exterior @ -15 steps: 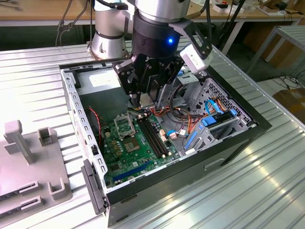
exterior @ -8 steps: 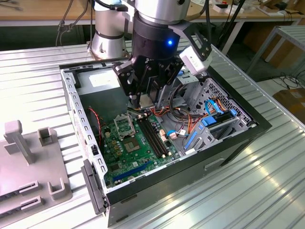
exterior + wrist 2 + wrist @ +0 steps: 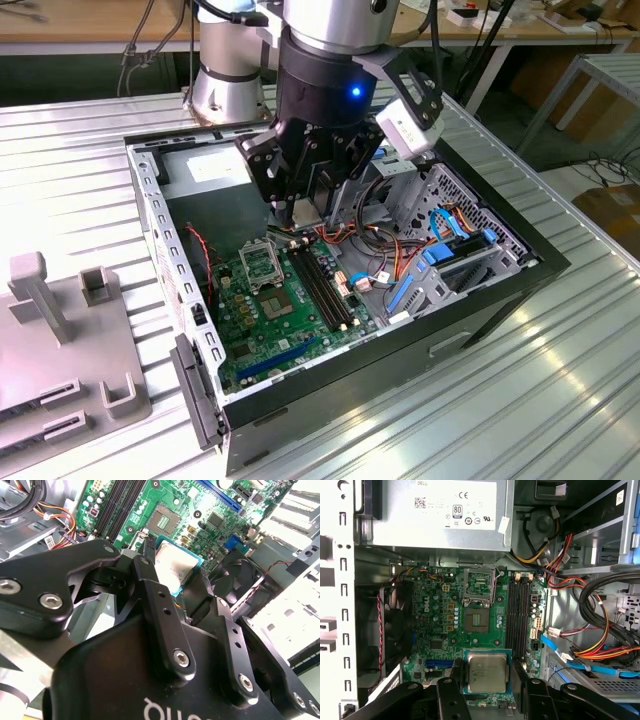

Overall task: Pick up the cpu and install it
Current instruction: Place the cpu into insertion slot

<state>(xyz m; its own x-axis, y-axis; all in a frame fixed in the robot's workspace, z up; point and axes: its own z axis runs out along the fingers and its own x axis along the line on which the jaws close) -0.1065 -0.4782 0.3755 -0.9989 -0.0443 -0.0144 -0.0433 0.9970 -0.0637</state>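
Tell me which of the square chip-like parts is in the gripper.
The cpu, with the silver-grey metal top, held in the gripper above the green board; the hollow socket frame and the dark chip sit on that board.

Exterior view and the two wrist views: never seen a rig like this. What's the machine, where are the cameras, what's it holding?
It is a single robot arm working over an open computer case, which lies on a ribbed metal table. The exterior view comes from a camera off the arm and takes in the whole scene. Both wrist views come from cameras riding on the arm, looking past its black jaws. Inside the case lies a green board with a square socket frame, hollow in the middle. The jaws are shut on the cpu, a small flat silver-grey chip, held above the board and not yet in the frame. A grey fixture sits on the table at the exterior view's left.
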